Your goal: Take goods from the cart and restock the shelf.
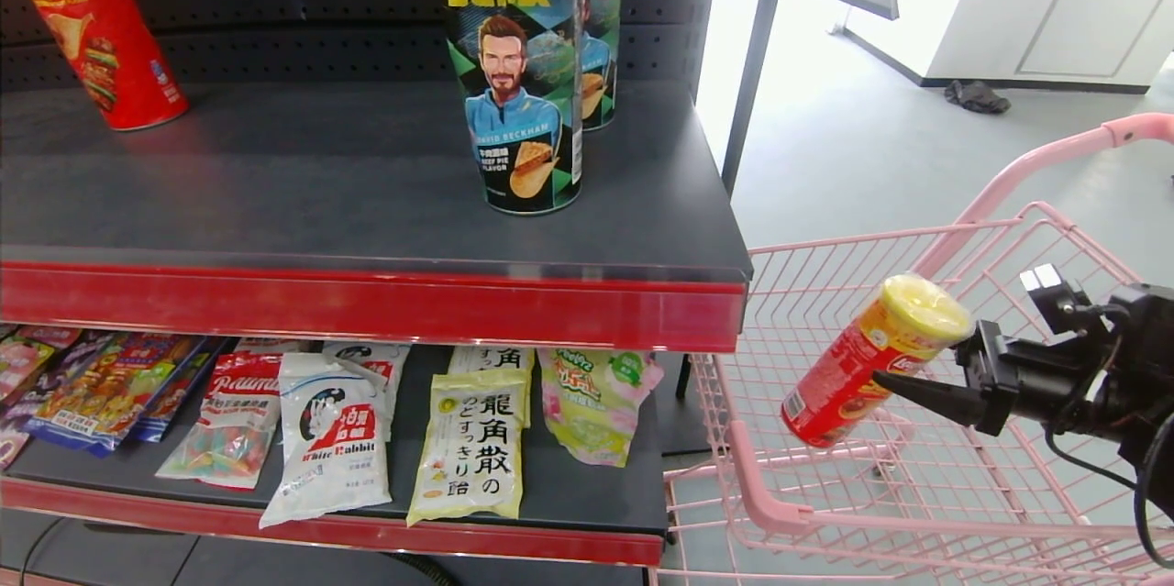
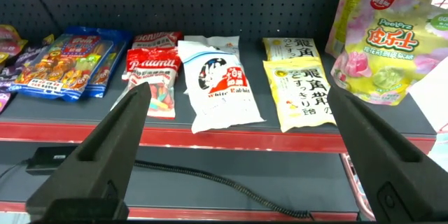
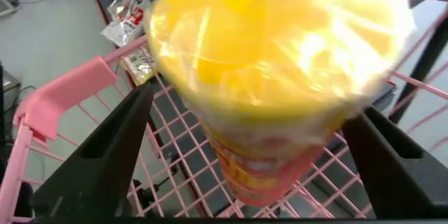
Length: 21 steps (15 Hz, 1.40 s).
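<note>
Adjoining dark shelf (image 1: 321,182): grey floor (image 1: 844,146); right end effector (image 1: 871,368) reaches for can (image 1: 844,384).

Matte black, wedge-shaped fingers (image 2: 105,150)

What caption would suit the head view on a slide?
Right gripper reaches for a chip can in the pink cart beside the shelf.

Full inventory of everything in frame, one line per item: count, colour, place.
Upper shelf: 1, dark grey with red front strip, ahead.
Dark cans: 2, black-green, upright on upper shelf, one behind the other.
Far-left can: 1, red, upper shelf.
Snack bags: many, white, yellow, red, green, blue, lying on lower shelf.
Cart: 1, pink, right of shelves.
Cart can: 1, red, yellow lid, tilted in cart.
Left gripper: black, open, facing lower shelf.
Right gripper: black, open around can.
</note>
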Motion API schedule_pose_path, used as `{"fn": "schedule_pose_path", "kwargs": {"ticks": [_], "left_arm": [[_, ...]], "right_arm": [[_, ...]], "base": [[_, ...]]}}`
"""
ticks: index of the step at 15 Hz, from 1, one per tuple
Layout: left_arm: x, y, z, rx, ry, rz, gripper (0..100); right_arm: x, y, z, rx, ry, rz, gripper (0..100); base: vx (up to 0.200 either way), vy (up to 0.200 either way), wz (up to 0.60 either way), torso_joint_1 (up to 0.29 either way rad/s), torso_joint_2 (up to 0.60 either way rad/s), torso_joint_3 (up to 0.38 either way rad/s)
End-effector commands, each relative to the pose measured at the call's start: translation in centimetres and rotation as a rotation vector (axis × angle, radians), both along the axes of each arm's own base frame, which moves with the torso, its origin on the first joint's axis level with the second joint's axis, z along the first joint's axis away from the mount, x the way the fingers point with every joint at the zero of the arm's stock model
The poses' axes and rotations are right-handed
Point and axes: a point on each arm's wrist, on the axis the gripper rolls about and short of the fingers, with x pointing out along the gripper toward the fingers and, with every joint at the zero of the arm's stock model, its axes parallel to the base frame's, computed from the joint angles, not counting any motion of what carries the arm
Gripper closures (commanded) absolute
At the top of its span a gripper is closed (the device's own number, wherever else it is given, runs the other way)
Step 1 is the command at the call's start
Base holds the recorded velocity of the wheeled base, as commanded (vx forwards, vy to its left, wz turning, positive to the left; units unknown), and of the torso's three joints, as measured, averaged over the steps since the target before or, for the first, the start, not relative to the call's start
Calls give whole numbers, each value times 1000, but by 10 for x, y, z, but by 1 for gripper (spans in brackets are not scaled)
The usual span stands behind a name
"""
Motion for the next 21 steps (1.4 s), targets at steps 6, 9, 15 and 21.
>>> {"fn": "schedule_pose_path", "kwargs": {"ticks": [6, 9, 15, 21], "left_arm": [[0, 0, 0, 0, 1, 1, 0], [0, 0, 0, 0, 1, 2, 0], [0, 0, 0, 0, 1, 1, 0], [0, 0, 0, 0, 1, 1, 0]], "right_arm": [[12, 31, -19, 5, 47, 105, 0], [18, 26, -25, -21, 43, 29, 0], [31, 18, -19, -59, -6, -77, 0], [22, 22, -15, -65, -16, -60, 100]], "base": [[0, 0, 0, 0, 0, 0], [0, 0, 0, 0, 0, 0], [0, 0, 0, 0, 0, 0], [0, 0, 0, 0, 0, 0]]}}
